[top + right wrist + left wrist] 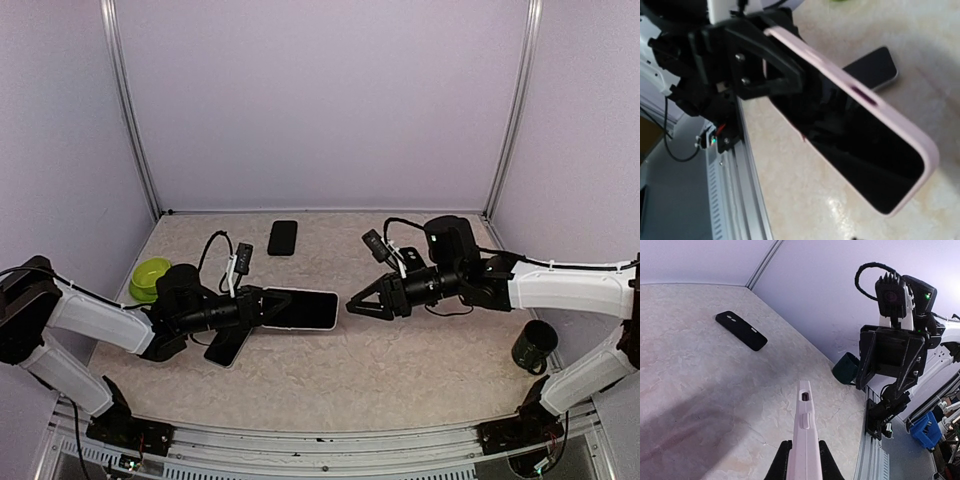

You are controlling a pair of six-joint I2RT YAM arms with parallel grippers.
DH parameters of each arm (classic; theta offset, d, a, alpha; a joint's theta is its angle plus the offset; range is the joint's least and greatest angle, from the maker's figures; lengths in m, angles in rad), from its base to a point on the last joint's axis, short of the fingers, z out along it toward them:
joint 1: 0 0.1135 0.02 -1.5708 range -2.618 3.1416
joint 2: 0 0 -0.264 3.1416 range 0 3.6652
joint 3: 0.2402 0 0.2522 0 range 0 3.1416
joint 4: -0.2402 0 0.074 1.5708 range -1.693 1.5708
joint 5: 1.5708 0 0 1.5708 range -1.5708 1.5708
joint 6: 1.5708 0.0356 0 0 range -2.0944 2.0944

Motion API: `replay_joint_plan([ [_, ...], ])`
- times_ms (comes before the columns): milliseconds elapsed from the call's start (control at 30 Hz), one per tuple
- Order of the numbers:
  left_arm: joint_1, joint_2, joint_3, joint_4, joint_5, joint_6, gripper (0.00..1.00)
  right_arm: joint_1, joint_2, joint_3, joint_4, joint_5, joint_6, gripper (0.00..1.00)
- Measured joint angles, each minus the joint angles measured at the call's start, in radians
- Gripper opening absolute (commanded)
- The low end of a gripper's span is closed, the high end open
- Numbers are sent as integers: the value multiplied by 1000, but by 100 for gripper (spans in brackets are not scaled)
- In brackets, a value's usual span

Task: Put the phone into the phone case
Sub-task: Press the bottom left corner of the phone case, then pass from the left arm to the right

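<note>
My left gripper [262,305] is shut on the near end of the pink phone case [300,308] and holds it level above the table, its far end pointing right. In the left wrist view the case [805,425] stands edge-on between my black fingers [781,462]. Seen from the right wrist, a dark-screened phone [860,150] lies within the pink rim [880,107]. My right gripper [358,303] hangs just off the case's free end, fingers apart, nothing between them and not touching it.
A second dark phone [228,347] lies on the table under the left arm. A black phone-shaped slab [283,237] lies flat at the back. A green bowl [150,278] stands at the left and a dark cup [535,345] at the right.
</note>
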State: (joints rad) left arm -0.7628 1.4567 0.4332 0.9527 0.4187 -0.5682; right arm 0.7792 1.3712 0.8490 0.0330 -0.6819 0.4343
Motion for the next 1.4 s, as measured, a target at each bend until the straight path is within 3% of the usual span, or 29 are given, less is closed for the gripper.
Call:
replay_joint_plan([
  [233, 0, 0, 4, -45, 2, 20, 0, -1, -14, 3, -39, 63, -56, 60],
  [333, 0, 0, 18, -74, 11, 25, 0, 3, -14, 0, -41, 105, -85, 72],
  [633, -2, 5, 71, -149, 43, 37, 0, 31, -36, -71, -26, 247, -189, 79],
  [700, -4, 8, 83, -171, 50, 41, 0, 37, -46, -80, -19, 271, -206, 86],
  [1033, -31, 45, 180, -303, 74, 69, 0, 80, -71, -91, 25, 385, -295, 91],
  [1100, -38, 54, 197, -327, 74, 74, 0, 91, -72, -91, 30, 401, -312, 99],
  [1400, -63, 79, 253, -415, 72, 80, 0, 170, -72, -91, 47, 504, -408, 100],
])
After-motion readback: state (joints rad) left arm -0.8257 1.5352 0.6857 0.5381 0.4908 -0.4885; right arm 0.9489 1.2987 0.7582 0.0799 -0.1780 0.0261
